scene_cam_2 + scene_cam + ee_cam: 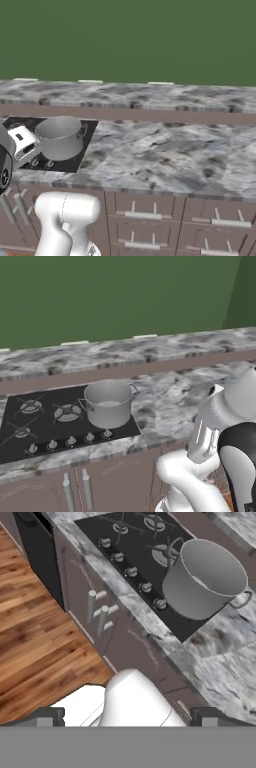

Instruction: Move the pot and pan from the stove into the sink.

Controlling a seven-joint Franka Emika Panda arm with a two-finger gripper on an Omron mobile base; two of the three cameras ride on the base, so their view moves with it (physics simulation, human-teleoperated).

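Hand view showed our gripper (127, 712) spread wide and empty, well short of the pot (205, 579). That pot stood upright on the stove's (135, 542) front corner, ahead and rightward of our jaws.

A grey-and-white marbled tabletop (170, 401) ran beneath a dark green wall (115, 296), with a raised marbled ledge (150, 93) along its back above a brown strip. Below the front edge stood brown cabinet doors (87, 587) with silver bar handles (142, 215). Wooden plank flooring (35, 637) lay in front of the cabinets.
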